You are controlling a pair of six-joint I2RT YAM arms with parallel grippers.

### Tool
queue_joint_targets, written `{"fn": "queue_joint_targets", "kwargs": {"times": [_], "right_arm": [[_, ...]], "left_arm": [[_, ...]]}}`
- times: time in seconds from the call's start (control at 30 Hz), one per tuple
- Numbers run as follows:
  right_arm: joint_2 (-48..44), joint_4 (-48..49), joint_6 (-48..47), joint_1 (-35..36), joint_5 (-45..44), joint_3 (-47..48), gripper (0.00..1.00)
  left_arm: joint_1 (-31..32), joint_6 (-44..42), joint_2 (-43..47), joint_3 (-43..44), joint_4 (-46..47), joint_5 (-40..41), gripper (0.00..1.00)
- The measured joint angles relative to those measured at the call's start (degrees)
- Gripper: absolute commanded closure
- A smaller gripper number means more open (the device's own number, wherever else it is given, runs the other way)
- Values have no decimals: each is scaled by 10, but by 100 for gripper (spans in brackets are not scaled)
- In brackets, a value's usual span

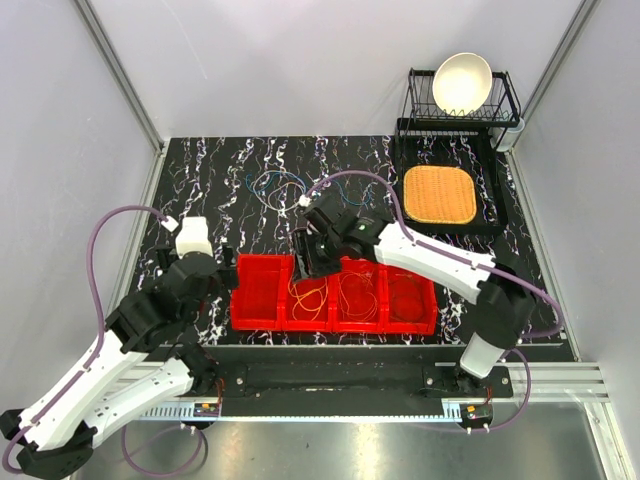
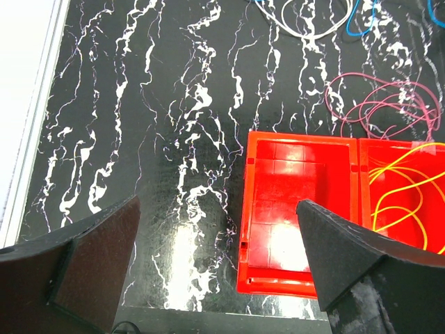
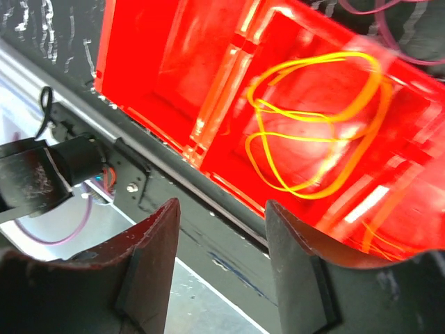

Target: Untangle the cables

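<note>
1. Cables lie in 2 places. A bunch of loops, a blue cable (image 2: 350,26), a white cable (image 2: 306,35) and a pink cable (image 2: 375,104), sits on the table (image 1: 200,180) just behind the red tray (image 1: 300,327). The blue and white ones cross over each other.
2. Inside the tray, a yellow cable (image 3: 313,139) lies in the 2nd box from the left. More thin loops lie in the boxes to its right. The box at the left end has no cable in it.
3. The right gripper (image 3: 222,209) hangs over the back edge of the tray, near the yellow cable. Its 2 fingers are apart and hold nothing.
4. The left gripper (image 2: 217,209) hangs over the table just left of the tray. Its fingers are wide apart and hold nothing too.
5. I think the cables are very light, soft and floppy. They will bend and slide, and 1 may drag the others along.
6. A good place to pinch is 1 strand at the outer edge of the bunch, away from the crossings. The pink loop closest to the tray looks easiest. Lifting slowly should let the loops slip apart.
</note>
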State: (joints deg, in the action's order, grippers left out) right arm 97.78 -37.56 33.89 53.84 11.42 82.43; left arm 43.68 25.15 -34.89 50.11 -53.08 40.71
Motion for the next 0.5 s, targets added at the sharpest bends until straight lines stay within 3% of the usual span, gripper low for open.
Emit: {"fn": "queue_joint_targets", "kwargs": {"times": [0.23,0.5], "right_arm": [[-54,-28,-18,0,-64,-8,37],[-175,-25,-22,-30,-124,-91,32]], "left_arm": [[0,-1,-58,1,0,-15,1],[-1,4,-181,53,35,-54,1]]}}
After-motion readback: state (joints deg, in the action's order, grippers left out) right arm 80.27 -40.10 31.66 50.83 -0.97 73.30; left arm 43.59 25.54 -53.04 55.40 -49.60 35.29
